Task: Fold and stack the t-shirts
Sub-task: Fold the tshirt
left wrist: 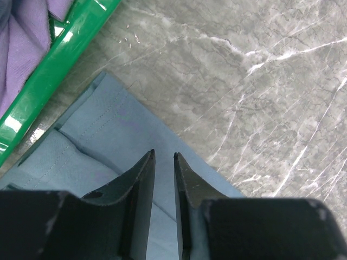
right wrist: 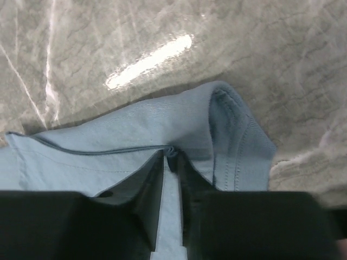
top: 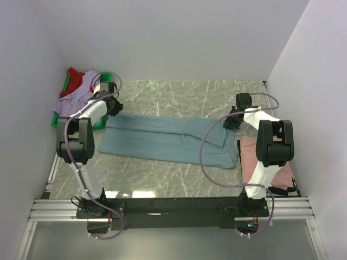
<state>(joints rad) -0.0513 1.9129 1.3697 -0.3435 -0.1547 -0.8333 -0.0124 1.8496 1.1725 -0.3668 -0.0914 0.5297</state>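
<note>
Folding the blue shirt [top: 162, 142]: right gripper [right wrist: 171, 154] is pinching its edge at the tips; left gripper [left wrist: 164, 156] is sitting nearly together over it, grip unclear. Next probably needs both ends lifting evenly.

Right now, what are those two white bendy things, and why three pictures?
They are two robot arms: the left arm and the right arm. The big picture looks down from above. The other two come from a camera on each wrist, so you see its fingers close up. A grey-blue t-shirt lies spread in the middle. The right fingers pinch a fold of it. The left fingers are nearly shut over its other end; I cannot tell if they hold it. A pink t-shirt lies on the right. A green tray on the left holds a lavender t-shirt and a red t-shirt.
</note>
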